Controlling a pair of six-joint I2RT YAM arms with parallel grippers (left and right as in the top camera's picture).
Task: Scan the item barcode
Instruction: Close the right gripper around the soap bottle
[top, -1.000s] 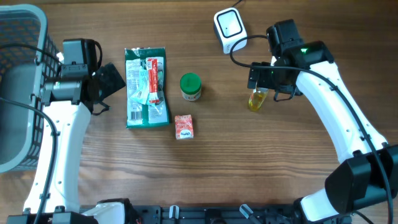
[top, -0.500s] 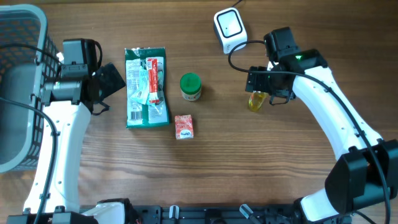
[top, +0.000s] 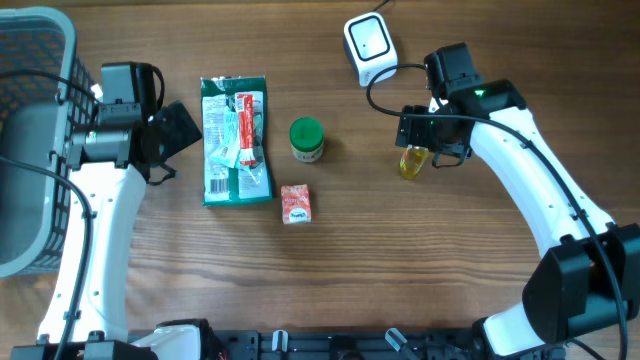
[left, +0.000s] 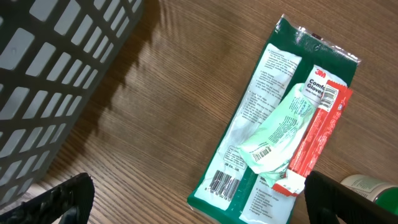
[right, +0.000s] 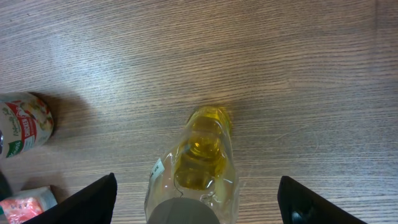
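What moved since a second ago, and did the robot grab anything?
The right arm slid a little to the left above the yellow bottle; its fingers sit either side of it, not touching, so nothing was grabbed. The left arm, green packet, green-lidded jar, red box, scanner and basket stayed put.

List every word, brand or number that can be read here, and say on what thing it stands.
"3M": on the white label of the green packet.
"Com..." and "Glov...": just below it, only partly legible.
Fine print and barcode digits on the packet: too small to read.
Labels on the green-lidded jar, the red box and the yellow bottle: too blurred.
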